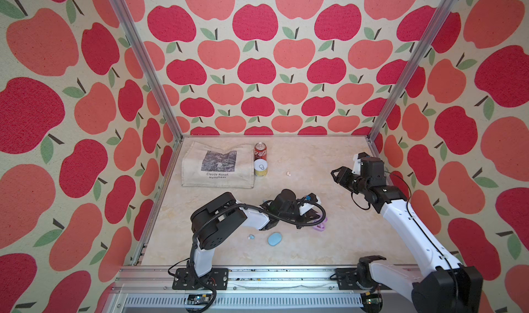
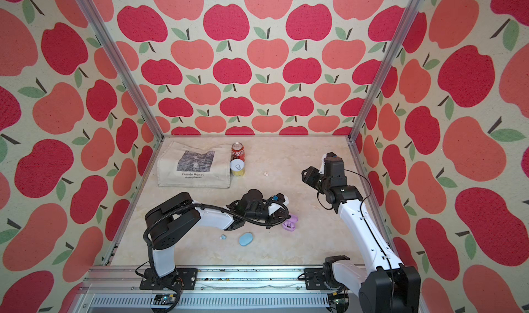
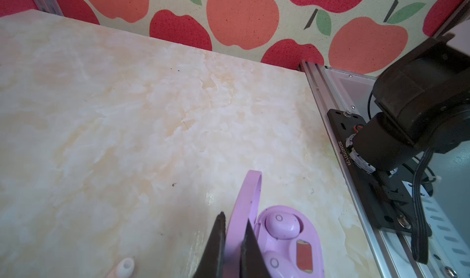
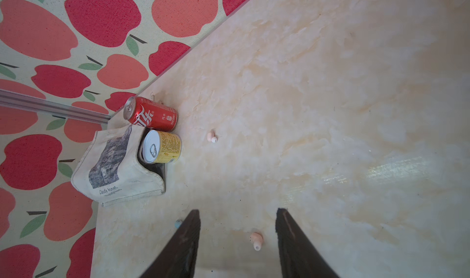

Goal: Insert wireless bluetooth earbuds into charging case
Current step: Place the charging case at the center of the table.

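On the table [image 1: 329, 240] a bag [image 1: 217, 168] lies beside a red can [image 1: 260, 151] and a yellow can [image 1: 260, 169]. The left gripper [image 3: 234, 219] is clamped on the raised lid of the open purple case [image 3: 310, 232], where two purple buds [image 3: 282, 225] sit. The right gripper [image 4: 238, 210] hovers empty, jaws apart. A closed blue case [image 1: 274, 238] lies near a blue bud [image 1: 251, 236]; a pink bud [image 1: 289, 173] lies near the cans
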### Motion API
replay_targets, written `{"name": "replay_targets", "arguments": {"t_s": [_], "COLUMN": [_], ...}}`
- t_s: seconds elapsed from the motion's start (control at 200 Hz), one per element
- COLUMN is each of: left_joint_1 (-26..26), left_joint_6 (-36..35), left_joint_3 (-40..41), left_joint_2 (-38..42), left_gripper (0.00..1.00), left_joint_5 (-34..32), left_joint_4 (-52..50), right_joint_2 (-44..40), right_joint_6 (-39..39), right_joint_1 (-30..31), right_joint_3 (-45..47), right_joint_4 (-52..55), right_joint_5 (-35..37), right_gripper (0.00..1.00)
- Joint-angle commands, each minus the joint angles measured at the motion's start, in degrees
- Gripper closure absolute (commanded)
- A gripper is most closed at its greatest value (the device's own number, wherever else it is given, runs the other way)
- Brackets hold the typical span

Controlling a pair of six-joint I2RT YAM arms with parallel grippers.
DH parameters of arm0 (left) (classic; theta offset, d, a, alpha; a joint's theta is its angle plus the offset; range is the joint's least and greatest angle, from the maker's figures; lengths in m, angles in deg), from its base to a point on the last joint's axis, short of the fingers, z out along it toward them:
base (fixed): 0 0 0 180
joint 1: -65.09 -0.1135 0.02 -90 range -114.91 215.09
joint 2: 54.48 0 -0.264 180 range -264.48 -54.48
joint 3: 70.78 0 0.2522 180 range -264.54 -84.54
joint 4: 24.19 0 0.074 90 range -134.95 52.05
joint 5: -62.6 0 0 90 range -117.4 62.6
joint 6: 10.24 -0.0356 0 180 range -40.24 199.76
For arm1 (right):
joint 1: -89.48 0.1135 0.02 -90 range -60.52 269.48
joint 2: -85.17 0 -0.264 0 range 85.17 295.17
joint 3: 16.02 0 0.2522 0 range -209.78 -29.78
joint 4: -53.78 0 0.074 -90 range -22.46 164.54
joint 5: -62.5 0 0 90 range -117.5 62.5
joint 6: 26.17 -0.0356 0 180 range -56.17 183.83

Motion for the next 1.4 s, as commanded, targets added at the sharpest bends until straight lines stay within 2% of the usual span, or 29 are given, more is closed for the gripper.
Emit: {"name": "replay_targets", "arguments": {"t_s": [0.0,0.39,0.54,0.73,1.231,1.396], "left_joint_1": [-0.04,0.55,0.54,0.2,-0.81,-1.46], "left_joint_6": [0.33,3.85,4.2,5.42,6.85,6.78], "left_joint_3": [-2.11,-3.0,-3.45,-3.72,-2.95,-1.61], "left_joint_2": [-0.79,-4.14,-5.23,-6.12,-5.62,-2.46], "left_gripper": [1.0,1.0,0.94,0.92,0.69,0.48], "left_joint_5": [-1.73,-4.72,-4.85,-5.4,-6.41,-6.17], "left_joint_4": [-1.6,-2.72,-2.92,-2.5,-1.67,-1.17], "right_joint_2": [-0.31,-0.45,-0.69,-1.22,-3.3,-4.63], "right_joint_6": [-1.8,-3.82,-4.06,-4.03,-4.26,-3.16], "right_joint_1": [-0.48,-0.55,-0.52,-0.56,-0.56,-0.56], "right_joint_3": [1.66,4.73,5.43,5.87,6.86,6.07], "right_joint_4": [2.87,1.61,1.72,2.35,4.66,7.34], "right_joint_5": [3.14,2.9,3.18,3.11,2.52,1.87], "right_gripper": [0.49,0.48,0.48,0.48,0.48,0.45]}}
